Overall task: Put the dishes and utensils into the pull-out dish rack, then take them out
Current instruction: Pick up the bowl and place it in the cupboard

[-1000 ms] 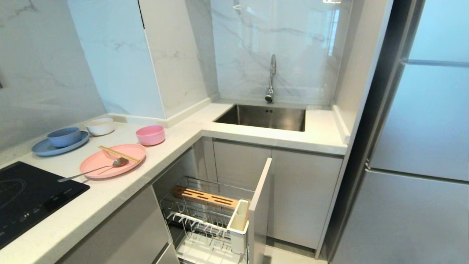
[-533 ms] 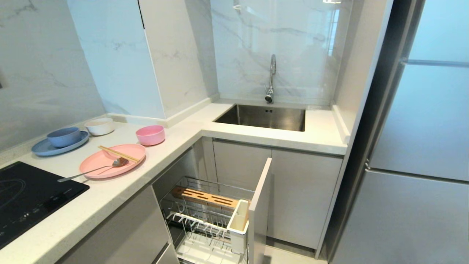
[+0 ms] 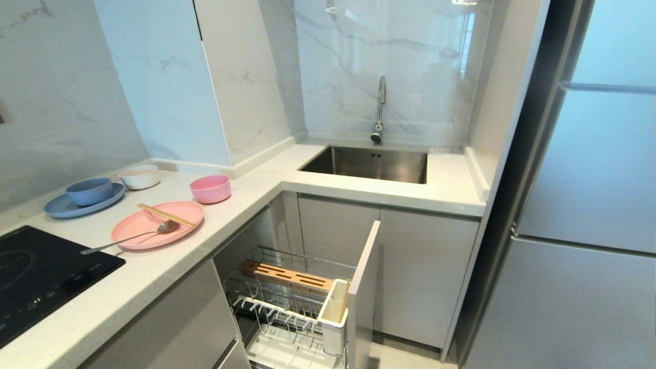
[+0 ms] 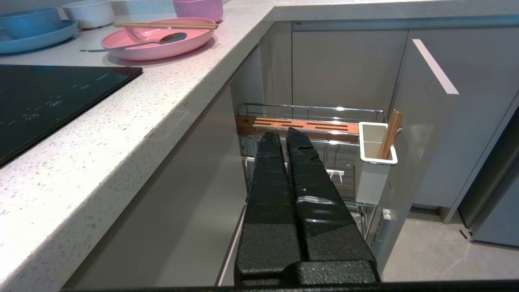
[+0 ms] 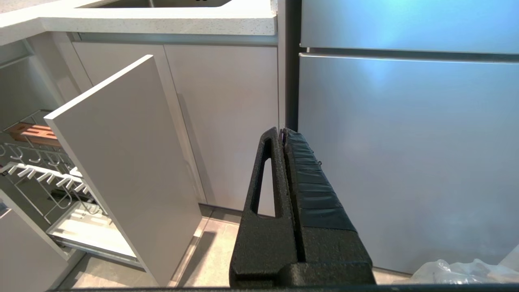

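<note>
Closest to me, my left gripper (image 4: 282, 136) hangs low in front of the open cabinet with its jaws pressed together and nothing between them; my right gripper (image 5: 281, 136) is likewise closed and empty, low before the grey refrigerator door (image 5: 405, 154), with a bit of crumpled clear plastic (image 5: 458, 271) on the pale tiled floor (image 5: 211, 247) beside it. Neither arm shows in the head view. Just beyond, the pull-out dish rack (image 3: 292, 302) stands drawn out from under the speckled white countertop (image 3: 154, 277), its narrow pale front panel (image 3: 363, 292) facing right, the white utensil cup (image 3: 333, 315) against that panel, the slotted wooden strip (image 3: 287, 275) behind and the white pronged tray (image 3: 279, 312) lower down. From the left wrist camera I see a pair of chopsticks standing in that cup (image 4: 390, 134). On the counter a black induction hob (image 3: 41, 277) sits at the near left; past it lies the pink plate (image 3: 158, 224) carrying another pair of chopsticks (image 3: 165, 215) and the silver spoon (image 3: 133, 237), whose handle overhangs the rim toward the hob. The pink bowl (image 3: 210, 188) stands just behind the plate. Farther left are a blue bowl (image 3: 89, 191) on a blue plate (image 3: 61, 207) and a small white bowl (image 3: 140, 176). At the back, a steel sink (image 3: 366, 164) and chrome faucet (image 3: 379, 108) sit against the marble wall (image 3: 338, 77).
</note>
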### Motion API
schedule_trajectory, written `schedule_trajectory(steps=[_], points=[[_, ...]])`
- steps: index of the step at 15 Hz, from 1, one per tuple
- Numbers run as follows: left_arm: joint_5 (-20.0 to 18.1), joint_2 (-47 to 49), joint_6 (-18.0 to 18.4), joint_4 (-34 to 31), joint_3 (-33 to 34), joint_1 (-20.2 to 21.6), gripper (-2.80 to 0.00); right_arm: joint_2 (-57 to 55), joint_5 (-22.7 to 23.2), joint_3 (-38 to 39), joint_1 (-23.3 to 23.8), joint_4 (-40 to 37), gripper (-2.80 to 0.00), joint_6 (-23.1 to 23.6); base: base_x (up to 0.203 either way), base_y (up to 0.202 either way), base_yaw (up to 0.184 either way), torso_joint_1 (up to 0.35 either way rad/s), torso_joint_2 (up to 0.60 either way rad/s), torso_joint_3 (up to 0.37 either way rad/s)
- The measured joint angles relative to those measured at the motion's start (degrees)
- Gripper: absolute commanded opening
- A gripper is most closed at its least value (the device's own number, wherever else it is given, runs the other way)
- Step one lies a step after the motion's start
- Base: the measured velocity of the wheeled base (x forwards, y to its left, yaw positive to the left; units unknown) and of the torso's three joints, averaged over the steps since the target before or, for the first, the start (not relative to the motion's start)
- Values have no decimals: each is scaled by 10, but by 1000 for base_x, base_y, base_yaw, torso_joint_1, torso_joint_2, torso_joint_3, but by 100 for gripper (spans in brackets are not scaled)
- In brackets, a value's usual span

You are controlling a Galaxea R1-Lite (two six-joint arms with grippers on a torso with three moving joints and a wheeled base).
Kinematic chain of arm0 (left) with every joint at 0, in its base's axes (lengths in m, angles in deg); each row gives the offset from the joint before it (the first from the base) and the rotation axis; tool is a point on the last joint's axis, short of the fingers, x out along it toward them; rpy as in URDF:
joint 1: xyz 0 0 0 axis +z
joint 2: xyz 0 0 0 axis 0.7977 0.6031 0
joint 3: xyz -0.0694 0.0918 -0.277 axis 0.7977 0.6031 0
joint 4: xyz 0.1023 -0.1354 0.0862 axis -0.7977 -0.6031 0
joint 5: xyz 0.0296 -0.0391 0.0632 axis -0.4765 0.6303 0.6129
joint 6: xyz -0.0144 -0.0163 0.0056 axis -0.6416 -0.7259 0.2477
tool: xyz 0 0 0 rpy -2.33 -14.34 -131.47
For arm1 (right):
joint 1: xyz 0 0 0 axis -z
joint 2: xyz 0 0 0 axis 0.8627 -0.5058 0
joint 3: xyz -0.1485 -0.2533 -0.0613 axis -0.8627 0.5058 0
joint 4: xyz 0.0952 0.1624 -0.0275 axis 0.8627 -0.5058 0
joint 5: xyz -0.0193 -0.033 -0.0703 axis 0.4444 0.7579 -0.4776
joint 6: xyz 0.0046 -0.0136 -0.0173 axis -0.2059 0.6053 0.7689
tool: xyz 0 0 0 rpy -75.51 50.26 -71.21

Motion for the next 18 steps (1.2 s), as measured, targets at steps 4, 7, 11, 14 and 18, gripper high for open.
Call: schedule_trajectory(steps=[4, 7, 11, 14, 18], points=[[2, 0, -5, 3, 0, 0, -280, 0, 0, 0, 0, 0, -280, 0, 0, 0, 0, 0, 0, 0], [2, 0, -5, 3, 1, 0, -280, 0, 0, 0, 0, 0, -280, 0, 0, 0, 0, 0, 0, 0], [2, 0, -5, 3, 1, 0, -280, 0, 0, 0, 0, 0, -280, 0, 0, 0, 0, 0, 0, 0], [2, 0, -5, 3, 1, 0, -280, 0, 0, 0, 0, 0, -280, 0, 0, 0, 0, 0, 0, 0], [2, 0, -5, 3, 1, 0, -280, 0, 0, 0, 0, 0, -280, 0, 0, 0, 0, 0, 0, 0]])
